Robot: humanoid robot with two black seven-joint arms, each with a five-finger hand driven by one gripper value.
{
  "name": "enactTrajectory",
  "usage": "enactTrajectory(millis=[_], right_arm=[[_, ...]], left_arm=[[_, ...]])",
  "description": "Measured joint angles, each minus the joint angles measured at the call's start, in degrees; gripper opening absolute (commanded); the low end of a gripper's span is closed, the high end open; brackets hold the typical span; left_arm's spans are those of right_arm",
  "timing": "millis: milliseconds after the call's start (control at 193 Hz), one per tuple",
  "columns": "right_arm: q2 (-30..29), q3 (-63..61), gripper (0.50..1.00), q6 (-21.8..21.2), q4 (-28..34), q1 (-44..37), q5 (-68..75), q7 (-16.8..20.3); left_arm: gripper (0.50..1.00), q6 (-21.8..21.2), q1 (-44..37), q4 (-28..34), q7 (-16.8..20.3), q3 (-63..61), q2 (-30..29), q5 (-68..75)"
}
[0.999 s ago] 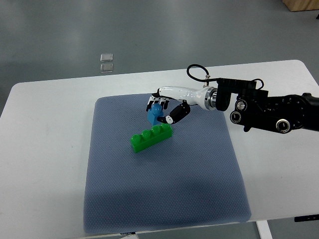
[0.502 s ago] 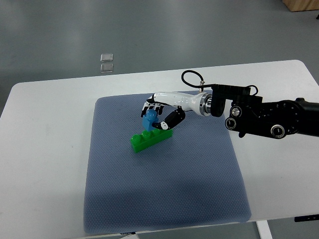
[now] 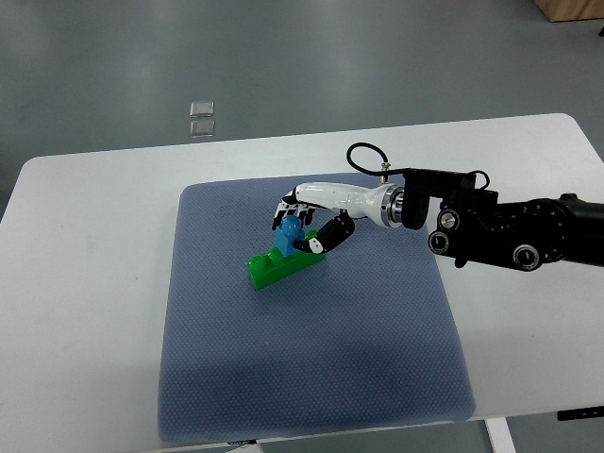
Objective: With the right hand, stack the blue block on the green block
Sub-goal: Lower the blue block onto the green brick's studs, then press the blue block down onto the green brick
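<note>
Top view shows, nearest the camera, a bare stretch of the blue-grey mat [image 3: 311, 377] lying on the white surface [image 3: 85, 311]. Farther in, near the mat's middle, the green block [image 3: 269, 268] lies with its long axis running diagonally, low at the left and rising toward the right. The blue block [image 3: 290, 234] sits directly above the middle of it, seemingly touching the studs, though whether it is pressed fully home cannot be told from this angle. The right hand [image 3: 304, 225] reaches in from the right, its white forearm stretching back to the dark arm at the picture's right edge. Its fingers [image 3: 288, 204] are curled over the far side of the blue block and the dark thumb closes on the near right side, so the hand is grasping the blue block. Judging by that alignment, what remains is a straight press down and then letting go. The left arm does not show. Beyond the surface, two small clear squares [image 3: 201, 118] lie on the grey floor.
</note>
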State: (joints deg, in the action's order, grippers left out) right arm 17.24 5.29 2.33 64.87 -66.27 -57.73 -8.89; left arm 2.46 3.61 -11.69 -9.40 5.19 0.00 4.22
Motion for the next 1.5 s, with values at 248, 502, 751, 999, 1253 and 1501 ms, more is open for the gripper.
enactTrajectory(millis=[248,502,751,999,1253,1501], right_arm=[[-0.41,0.06,0.599,0.86,-0.49,0.93,-0.01,0.0],[-0.94,0.07,0.596,1.38,-1.37,1.48,-1.47,-0.2],[-0.89,0.06,0.594,1.87,-1.42,1.5,-1.59,-0.25],[-0.81,-0.1,0.596,1.97,-1.42,1.5,-1.6,-0.33],[-1.02,-0.2,0.596,2.11,-2.13,1.65,-1.62,-0.52],[-1.73,-0.2,0.596,2.64,-2.77,2.67,-2.15,-0.87]], left_arm=[[1.0,0.0,0.0,0.0,0.0,0.0,0.0,0.0],[1.0,0.0,0.0,0.0,0.0,0.06,0.0,0.0],[1.0,0.0,0.0,0.0,-0.02,0.08,0.0,0.0],[1.0,0.0,0.0,0.0,-0.02,0.09,0.0,0.0],[1.0,0.0,0.0,0.0,-0.02,0.09,0.0,0.0],[1.0,0.0,0.0,0.0,0.0,0.02,0.0,0.0]])
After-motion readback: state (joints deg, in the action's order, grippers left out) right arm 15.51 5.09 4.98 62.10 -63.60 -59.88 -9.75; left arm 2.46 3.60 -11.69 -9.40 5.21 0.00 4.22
